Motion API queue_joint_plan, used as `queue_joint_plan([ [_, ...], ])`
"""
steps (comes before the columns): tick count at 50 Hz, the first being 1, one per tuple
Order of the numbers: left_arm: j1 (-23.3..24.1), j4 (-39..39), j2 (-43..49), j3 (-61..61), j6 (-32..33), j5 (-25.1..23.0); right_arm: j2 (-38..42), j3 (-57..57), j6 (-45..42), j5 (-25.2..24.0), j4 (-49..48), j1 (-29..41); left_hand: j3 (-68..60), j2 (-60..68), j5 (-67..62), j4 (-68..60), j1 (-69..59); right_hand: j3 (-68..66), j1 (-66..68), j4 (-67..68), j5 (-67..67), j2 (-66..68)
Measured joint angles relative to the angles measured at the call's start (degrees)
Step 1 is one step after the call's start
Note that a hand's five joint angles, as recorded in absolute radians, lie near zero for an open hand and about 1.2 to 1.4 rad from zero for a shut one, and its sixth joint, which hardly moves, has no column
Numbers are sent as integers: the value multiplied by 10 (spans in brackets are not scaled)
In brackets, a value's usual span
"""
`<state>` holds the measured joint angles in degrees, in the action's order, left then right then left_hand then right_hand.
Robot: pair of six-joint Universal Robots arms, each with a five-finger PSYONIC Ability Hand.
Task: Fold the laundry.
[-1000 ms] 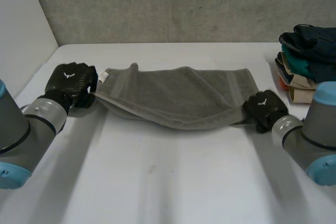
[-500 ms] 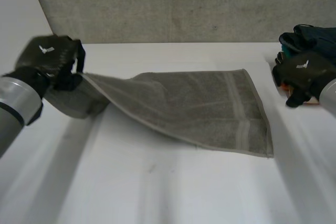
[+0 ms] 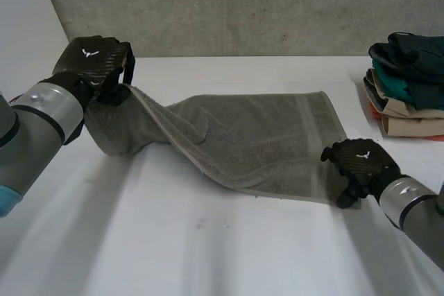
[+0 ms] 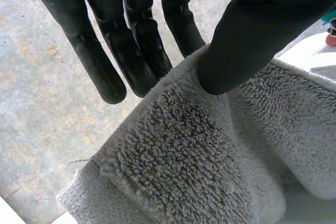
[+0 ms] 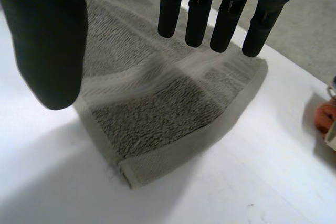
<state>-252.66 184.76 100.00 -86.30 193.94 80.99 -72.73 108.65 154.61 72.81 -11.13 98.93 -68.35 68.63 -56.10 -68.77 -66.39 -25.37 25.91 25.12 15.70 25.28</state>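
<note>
The room was bright, with a soft, even light falling from above and a little from the far side. The white counter [image 3: 229,254] glowed pale under it, and the grey wall [image 3: 243,5] behind looked duller. The towel [image 3: 263,136] cast a thin, soft-edged shadow along its near edge, darker beneath its lifted end. The stack of clothes [image 3: 409,81] held deep shade in its folds.

Grey concrete wall [image 3: 243,5] behind, white table [image 3: 208,254], white panel [image 3: 28,39] at the left
</note>
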Motion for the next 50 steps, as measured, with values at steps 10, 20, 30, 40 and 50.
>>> queue_joint_plan([
  [10,1,-1,36,25,0,24,55,-8,-52,-1,-39,2,0,0,0,0,0,-57,49,60,57,58],
  [20,2,-1,46,33,0,31,92,-26,-57,-2,-80,2,0,0,0,0,0,-103,93,106,95,102],
  [30,1,-1,45,29,-1,30,117,-42,-77,-1,-98,2,0,0,0,0,0,-147,143,149,95,145],
  [40,1,-1,44,26,-1,30,129,-48,-94,0,-121,3,0,0,0,0,0,-188,183,190,95,188],
  [50,1,-1,43,26,-1,29,134,-69,-93,0,-125,5,0,0,0,0,0,-191,183,191,172,188],
])
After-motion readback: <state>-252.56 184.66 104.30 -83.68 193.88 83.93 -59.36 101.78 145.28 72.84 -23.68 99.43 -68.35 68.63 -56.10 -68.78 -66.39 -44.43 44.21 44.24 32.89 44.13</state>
